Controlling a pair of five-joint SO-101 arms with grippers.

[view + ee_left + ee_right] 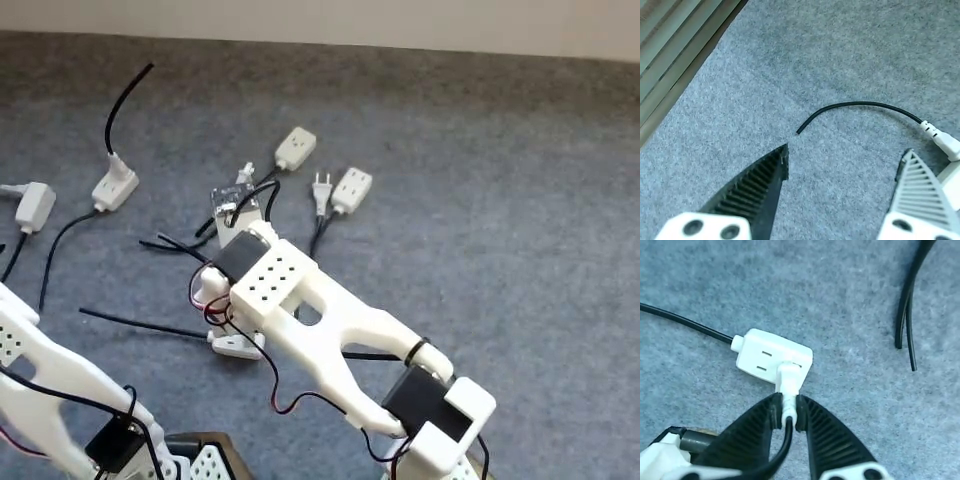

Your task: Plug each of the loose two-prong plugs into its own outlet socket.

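My right gripper (788,402) is shut on a white two-prong plug (788,382), whose black cord runs back between the fingers. The plug's nose sits against the face of a white outlet socket (771,356), and its prongs are hidden. The right arm (310,320) stretches from the near right to the carpet's middle. My left gripper (846,152) hangs open above bare carpet. Beyond it, a white plug (940,141) on a short black cord (850,104) meets a white socket (952,177). A loose plug (321,184) lies beside a socket (352,189). Another socket (295,147) lies farther back.
Two more white sockets (115,187) (35,205) lie at the far left with black cords. Loose black cord ends (907,315) trail over the grey carpet (500,200) near the right gripper. A wooden skirting strip (670,65) borders the carpet in the left wrist view.
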